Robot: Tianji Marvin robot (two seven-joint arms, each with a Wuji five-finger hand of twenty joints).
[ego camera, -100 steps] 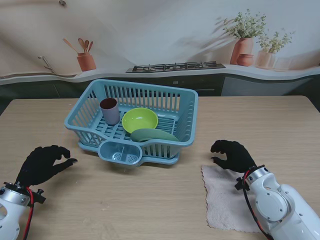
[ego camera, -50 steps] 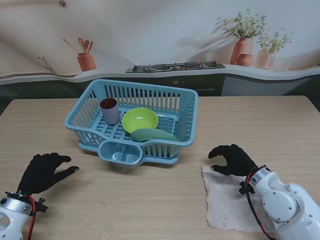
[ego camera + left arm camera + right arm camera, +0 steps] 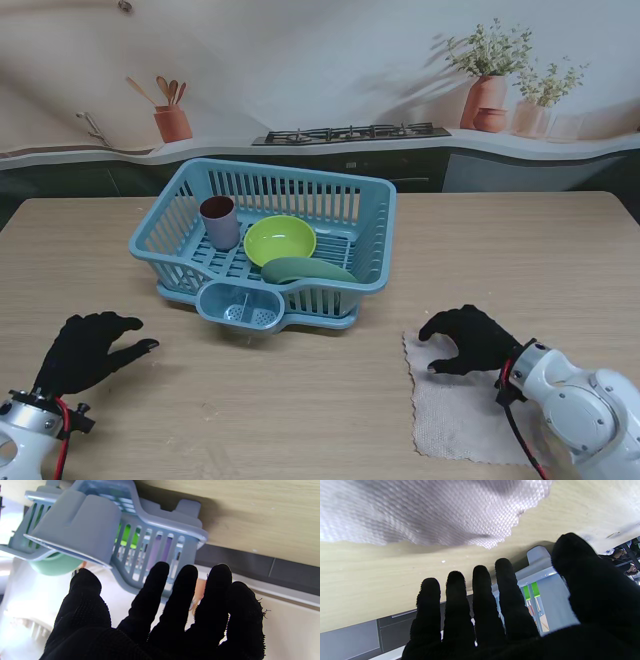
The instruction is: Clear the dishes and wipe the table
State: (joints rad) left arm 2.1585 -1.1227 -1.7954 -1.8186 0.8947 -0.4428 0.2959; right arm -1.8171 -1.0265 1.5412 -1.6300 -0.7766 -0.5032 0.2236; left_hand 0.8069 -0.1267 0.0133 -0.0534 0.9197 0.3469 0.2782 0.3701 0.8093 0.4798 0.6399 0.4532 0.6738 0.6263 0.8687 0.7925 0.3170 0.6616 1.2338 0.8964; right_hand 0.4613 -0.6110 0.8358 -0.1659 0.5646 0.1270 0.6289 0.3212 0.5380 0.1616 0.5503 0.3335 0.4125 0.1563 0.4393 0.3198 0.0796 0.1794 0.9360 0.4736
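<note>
Cloth [image 3: 455, 412]: lies flat on the table [image 3: 300, 400] at the robot's right, near the edge closest to the robot; pale, woven in a fine waffle grid, with ragged, wavy edges; in the right wrist view its frayed border [image 3: 445, 517] shows close up.
Right hand [image 3: 468, 338]: black knit glove, over the cloth's far corner; fingers loosely curled and apart, thumb held off to the side, gripping nothing; whether the fingertips [image 3: 480, 572] touch the cloth cannot be told.
Left hand [image 3: 88, 347]: same black glove, at the table's left and well apart from the rack; fingers spread with the thumb out, holding nothing.
Open room: bare wood lies between the two hands and all along the near side of the rack; wide bare strips run to the left and right table edges.
Table: light wood grain, smooth, straight-edged.
Rack [image 3: 345, 268]: blue plastic, rectangular, with slatted walls and a rounded rim; it sits mid-table towards the far edge; a small rounded cutlery pocket [image 3: 240, 304] juts from its near wall.
In the rack: a mauve cup [image 3: 219, 221] stands upright in the far left corner; a lime bowl [image 3: 280, 240] sits at the middle, mouth up; a dull green dish [image 3: 305, 270] leans beside the bowl against the near wall.
Left wrist view: the rack's slats [image 3: 140, 545] and pocket are ahead of the fingers.
</note>
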